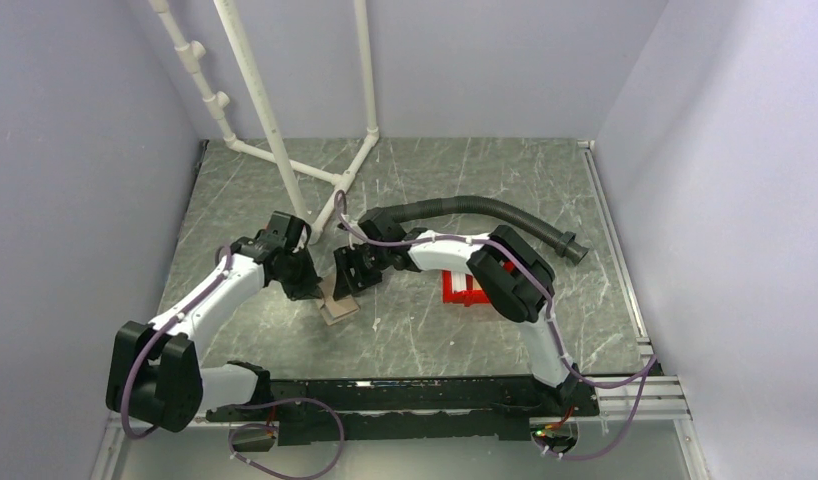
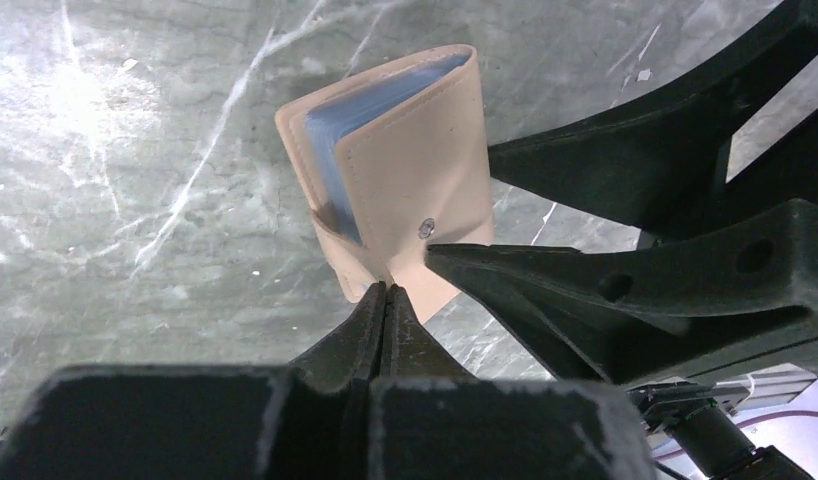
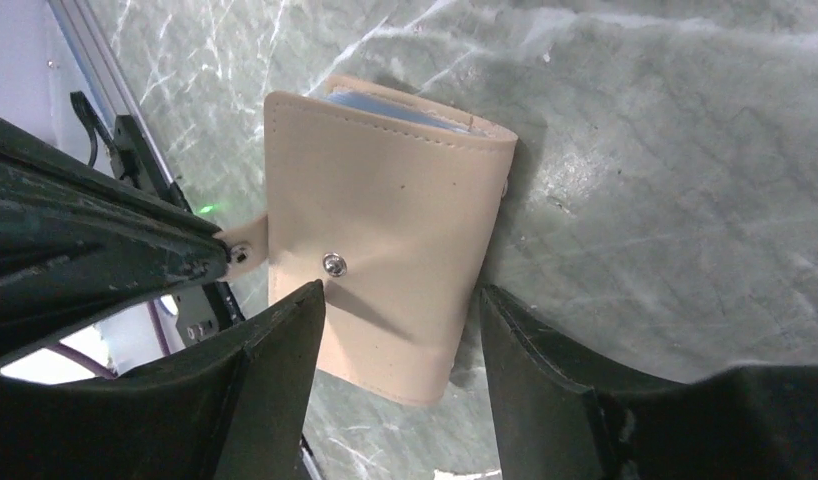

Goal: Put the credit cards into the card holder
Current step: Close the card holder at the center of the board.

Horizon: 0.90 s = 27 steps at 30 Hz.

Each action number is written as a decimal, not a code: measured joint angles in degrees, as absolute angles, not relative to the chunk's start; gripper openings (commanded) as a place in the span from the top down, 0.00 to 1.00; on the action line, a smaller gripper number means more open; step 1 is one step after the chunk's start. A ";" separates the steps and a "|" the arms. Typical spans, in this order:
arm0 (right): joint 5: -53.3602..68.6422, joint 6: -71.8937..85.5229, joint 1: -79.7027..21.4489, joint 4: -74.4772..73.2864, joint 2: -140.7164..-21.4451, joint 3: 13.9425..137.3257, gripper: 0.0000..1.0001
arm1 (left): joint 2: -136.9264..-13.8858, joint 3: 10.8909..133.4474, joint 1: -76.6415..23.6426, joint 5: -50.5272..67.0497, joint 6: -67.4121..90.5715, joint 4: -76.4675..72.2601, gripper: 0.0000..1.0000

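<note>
The tan-beige card holder (image 1: pixel 338 306) is folded, its round snap (image 3: pixel 334 264) on the front and shiny bluish pockets (image 2: pixel 335 165) showing at the open edge. My left gripper (image 2: pixel 387 291) is shut on the holder's small snap tab (image 3: pixel 247 245); it also shows in the top view (image 1: pixel 310 287). My right gripper (image 3: pixel 400 300) is open, its jaws on either side of the holder's (image 3: pixel 385 190) lower end without closing on it. Its fingers (image 2: pixel 585 290) cross the left wrist view beside the holder (image 2: pixel 415 170). No loose credit cards are in view.
A red plastic bin (image 1: pixel 463 290) stands right of the holder, mostly hidden by the right arm. A black corrugated hose (image 1: pixel 485 208) curves behind it. White pipes (image 1: pixel 275 150) stand at the back left. The marbled grey table (image 1: pixel 435 340) has raised rails at its edges.
</note>
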<state>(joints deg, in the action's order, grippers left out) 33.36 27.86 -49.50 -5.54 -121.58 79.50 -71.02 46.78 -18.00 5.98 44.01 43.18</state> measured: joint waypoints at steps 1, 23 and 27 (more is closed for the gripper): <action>32.80 28.08 -49.71 -5.43 -121.51 79.50 0.43 | -71.09 46.50 -18.00 6.42 43.86 42.39 1.00; 26.20 29.23 -51.53 -4.84 -121.21 79.50 0.77 | -73.78 42.96 -18.11 7.03 43.13 35.16 1.00; 26.28 29.39 -51.51 -4.84 -121.21 79.55 0.77 | -73.84 42.65 -18.15 6.98 43.20 34.46 1.00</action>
